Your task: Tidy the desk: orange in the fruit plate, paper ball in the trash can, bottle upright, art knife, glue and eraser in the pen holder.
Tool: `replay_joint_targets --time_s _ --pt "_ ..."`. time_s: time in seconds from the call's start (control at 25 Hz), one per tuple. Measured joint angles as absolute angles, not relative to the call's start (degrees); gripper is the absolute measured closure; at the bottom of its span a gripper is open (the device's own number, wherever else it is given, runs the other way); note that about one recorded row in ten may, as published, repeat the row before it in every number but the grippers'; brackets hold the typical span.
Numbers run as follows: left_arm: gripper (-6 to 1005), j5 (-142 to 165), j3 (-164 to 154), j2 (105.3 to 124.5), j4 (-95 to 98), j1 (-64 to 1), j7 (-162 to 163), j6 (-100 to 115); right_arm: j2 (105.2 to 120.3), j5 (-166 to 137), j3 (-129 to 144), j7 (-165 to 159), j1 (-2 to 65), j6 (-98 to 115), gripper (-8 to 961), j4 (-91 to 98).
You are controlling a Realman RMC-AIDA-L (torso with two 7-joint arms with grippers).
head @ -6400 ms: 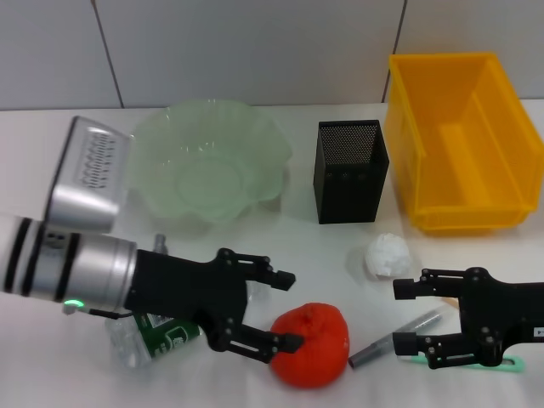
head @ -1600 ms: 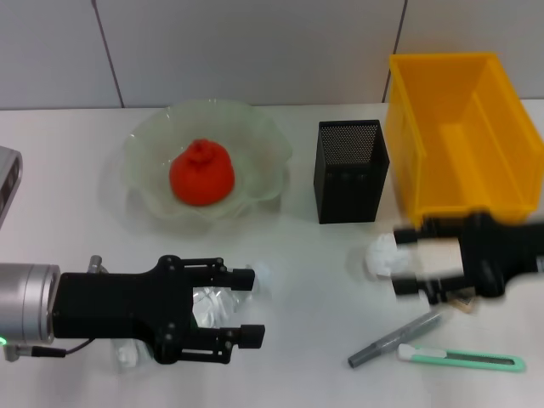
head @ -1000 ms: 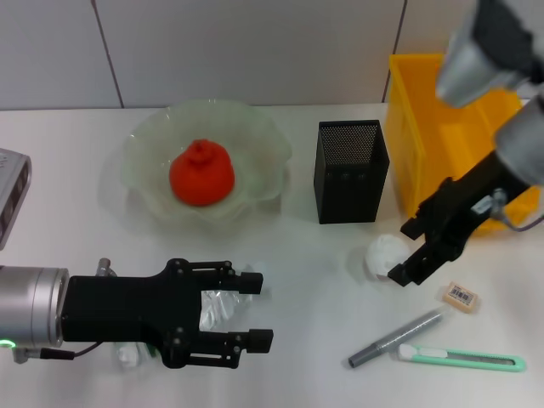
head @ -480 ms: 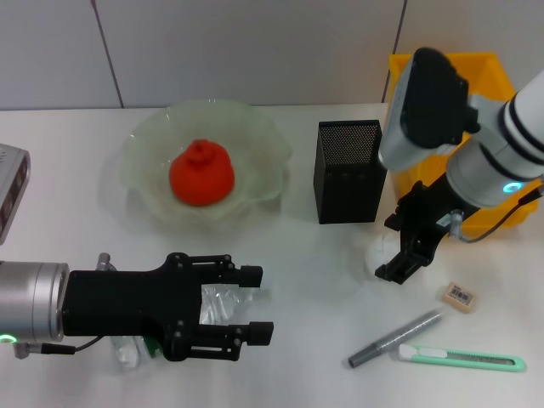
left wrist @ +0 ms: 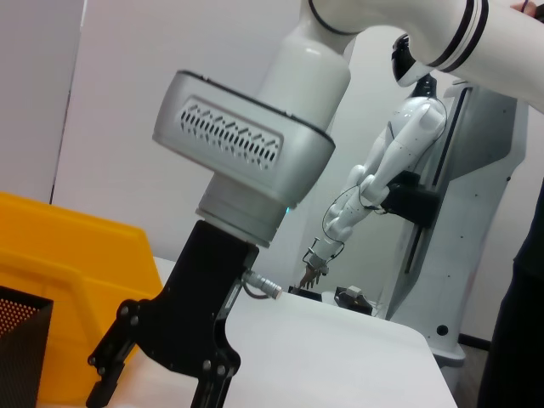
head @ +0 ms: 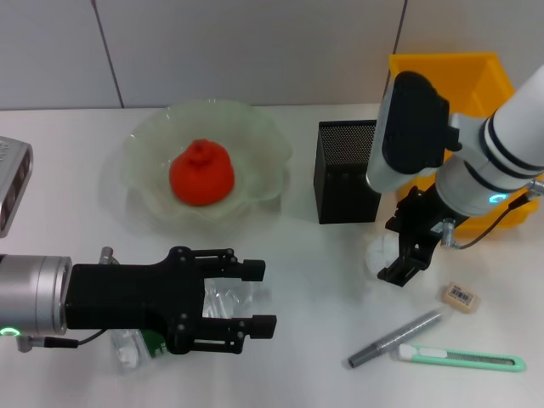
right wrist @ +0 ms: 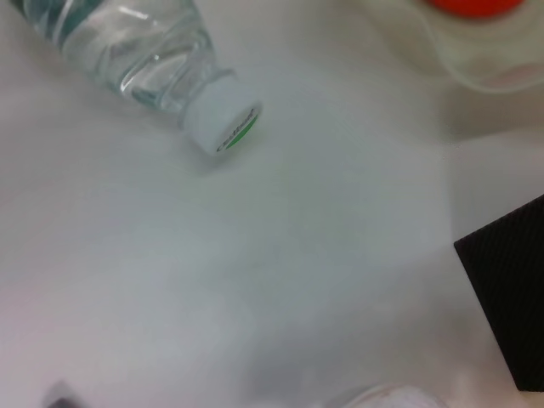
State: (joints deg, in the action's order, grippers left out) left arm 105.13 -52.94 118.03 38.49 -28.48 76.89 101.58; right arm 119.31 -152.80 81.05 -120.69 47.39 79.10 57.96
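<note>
The orange (head: 202, 172) lies in the green glass fruit plate (head: 149, 140). My left gripper (head: 257, 297) is open well above the table, in front of the lying clear bottle (head: 223, 297), which is mostly hidden. The right wrist view shows the bottle's white cap (right wrist: 223, 127). My right gripper (head: 393, 249) points down, open, straddling the white paper ball (head: 376, 252). The eraser (head: 460, 295), grey glue stick (head: 398, 337) and green art knife (head: 463, 359) lie at the front right. The black mesh pen holder (head: 344, 170) stands mid-table.
The yellow trash bin (head: 476, 76) stands at the back right, behind my right arm; it also shows in the left wrist view (left wrist: 51, 255). The pen holder's corner (right wrist: 510, 280) shows in the right wrist view. The plate is at the back left.
The orange went from the table into the plate. My left gripper has risen a little in front of the bottle. My right gripper swung up and came down over the paper ball.
</note>
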Motion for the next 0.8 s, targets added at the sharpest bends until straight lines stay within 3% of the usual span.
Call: replay_joint_targets --time_s 0.8 --pt "256 104.5 -52.4 118.03 38.5 -28.8 77.2 101.7 119.43 -152.9 84.2 -120.8 47.3 75.4 249 55.9"
